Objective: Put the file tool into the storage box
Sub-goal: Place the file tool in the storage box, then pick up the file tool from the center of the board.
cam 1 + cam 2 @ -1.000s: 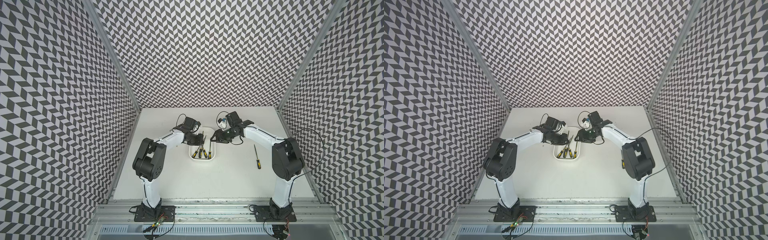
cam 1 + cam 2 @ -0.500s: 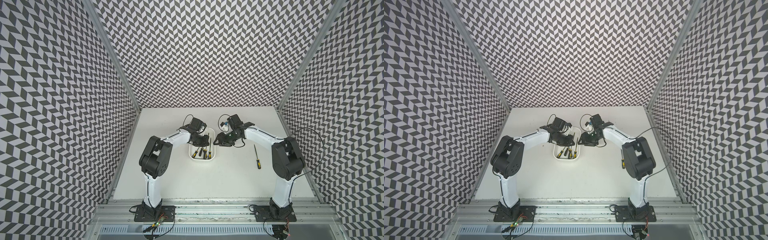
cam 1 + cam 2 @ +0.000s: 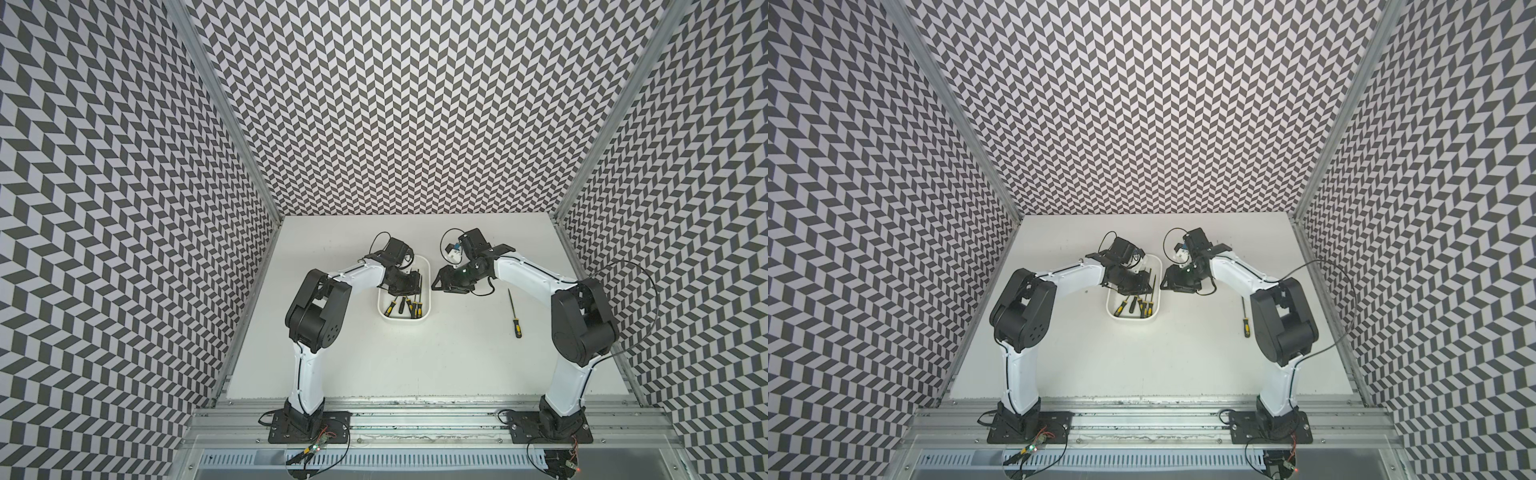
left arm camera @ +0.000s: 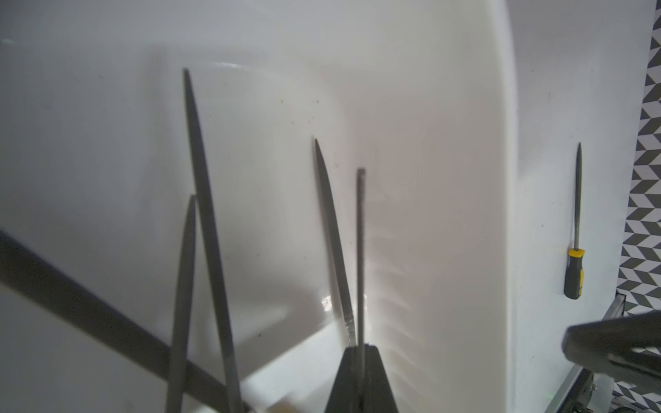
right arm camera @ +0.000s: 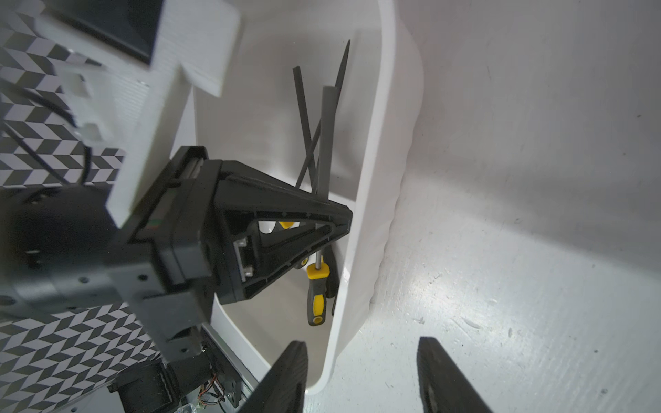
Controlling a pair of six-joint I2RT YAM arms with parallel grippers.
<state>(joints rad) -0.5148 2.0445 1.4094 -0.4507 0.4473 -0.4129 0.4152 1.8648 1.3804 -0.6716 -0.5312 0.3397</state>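
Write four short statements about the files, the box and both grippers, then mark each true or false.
1. One loose file lies on the table, outside the storage box. True.
2. The storage box is empty. False: several yellow-handled files lie in it.
3. The fingers of the right gripper are apart and hold nothing. True.
4. The left gripper is over the loose file. False: the left gripper is at the box, fingers closed on a thin file.
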